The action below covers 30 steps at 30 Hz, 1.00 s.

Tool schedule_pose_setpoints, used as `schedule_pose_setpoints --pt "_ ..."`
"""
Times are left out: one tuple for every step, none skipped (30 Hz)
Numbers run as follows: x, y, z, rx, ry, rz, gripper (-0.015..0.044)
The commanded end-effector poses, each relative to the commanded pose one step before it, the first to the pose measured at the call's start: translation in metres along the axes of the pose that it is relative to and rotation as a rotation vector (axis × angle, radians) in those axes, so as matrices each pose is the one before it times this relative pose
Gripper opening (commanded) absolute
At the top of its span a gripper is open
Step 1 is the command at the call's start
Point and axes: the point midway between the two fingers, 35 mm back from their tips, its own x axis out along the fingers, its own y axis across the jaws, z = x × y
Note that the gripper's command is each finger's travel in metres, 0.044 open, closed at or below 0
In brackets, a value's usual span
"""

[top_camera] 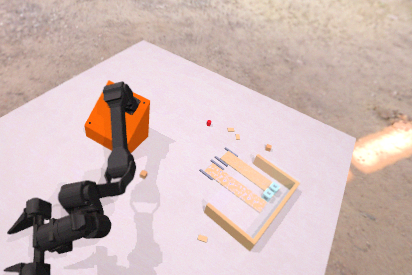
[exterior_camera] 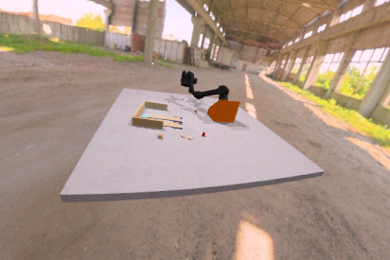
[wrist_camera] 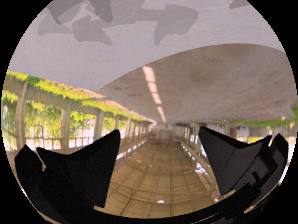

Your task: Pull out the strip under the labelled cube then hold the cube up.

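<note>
A three-sided wooden frame (top_camera: 227, 225) (exterior_camera: 147, 122) lies on the table at the right. Inside it lie a plain tan strip (top_camera: 247, 169) and a patterned tan strip (top_camera: 240, 190), side by side, with dark grey handles (top_camera: 206, 174) at their open ends. Two pale blue cubes (top_camera: 271, 192) (exterior_camera: 145, 115) sit at the strips' far ends against the frame wall; I cannot tell which carries a label. My gripper (top_camera: 15, 246) (exterior_camera: 188, 79) (wrist_camera: 161, 132) is open and empty. It hangs in the air far to the left of the frame, pointing away from it.
The arm's orange base (top_camera: 120, 120) (exterior_camera: 223, 111) stands on the grey table (top_camera: 175, 80) (exterior_camera: 189, 165). A small red ball (top_camera: 209, 123) (exterior_camera: 203, 133) and several small tan blocks (top_camera: 143, 174) (top_camera: 202, 238) (top_camera: 268, 147) lie scattered around the frame.
</note>
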Motion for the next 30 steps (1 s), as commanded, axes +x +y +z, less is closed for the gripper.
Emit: schedule_pose_setpoints --pt "0.00042 0.00034 -0.00102 0.0026 0.00074 -0.00072 0.0400" --pt "0.00126 0.00102 -0.00308 0.0077 0.00227 -0.00217 0.0400" --pt "0.00205 0.00171 -0.00517 0.0127 0.00401 -0.00367 0.0400" --pt "0.00278 0.00241 -0.00730 0.0177 0.00606 -0.00525 0.0400" --pt "0.00342 0.00310 -0.00950 0.0225 0.00855 -0.00693 0.0400" --pt "0.00392 0.00377 -0.01171 0.0269 0.01153 -0.00871 0.0400" --pt "0.00404 0.00412 -0.01311 0.0292 0.01414 -0.00996 0.0400" --pt "0.00376 0.00409 -0.01340 0.0288 0.01570 -0.01039 0.0400" --pt "0.00346 0.00402 -0.01360 0.0281 0.01717 -0.01077 0.0400" --pt "0.00316 0.00394 -0.01381 0.0275 0.01861 -0.01115 0.0400" --pt "0.00312 0.00432 -0.01464 0.0282 0.02059 -0.01013 0.0400" --pt "0.00281 0.00420 -0.01482 0.0274 0.02194 -0.01057 0.0400" --pt "0.00251 0.00406 -0.01499 0.0266 0.02325 -0.01101 0.0400" --pt "0.00221 0.00391 -0.01515 0.0258 0.02452 -0.01145 0.0400" --pt "0.00191 0.00376 -0.01530 0.0249 0.02575 -0.01190 0.0400" --pt "0.00162 0.00359 -0.01545 0.0240 0.02695 -0.01236 0.0400" --pt "0.00134 0.00341 -0.01558 0.0230 0.02810 -0.01281 0.0400" --pt "0.00107 0.00322 -0.01571 0.0220 0.02920 -0.01327 0.0400" --pt "0.00080 0.00302 -0.01583 0.0210 0.03027 -0.01374 0.0400" --pt "0.00054 0.00281 -0.01594 0.0200 0.03129 -0.01420 0.0400" --pt "0.00017 0.00326 -0.01596 0.0300 0.03424 -0.01209 0.0400" --pt "-0.00004 0.00287 -0.01613 0.0291 0.03515 -0.01294 0.0400" --pt "-0.00025 0.00248 -0.01625 0.0280 0.03591 -0.01378 0.0400" --pt "-0.00045 0.00207 -0.01636 0.0270 0.03662 -0.01463 0.0400" --pt "-0.00064 0.00166 -0.01645 0.0259 0.03728 -0.01550 0.0400" --pt "-0.00082 0.00124 -0.01653 0.0249 0.03787 -0.01639 0.0400" --pt "-0.00092 0.00077 -0.01564 0.0225 0.03620 -0.01627 0.0400" --pt "-0.00083 0.00032 -0.01299 0.0179 0.03029 -0.01408 0.0400" --pt "-0.00068 0.00005 -0.01025 0.0136 0.02405 -0.01148 0.0400" --pt "-0.00051 -0.00008 -0.00749 0.0097 0.01765 -0.00860 0.0400"
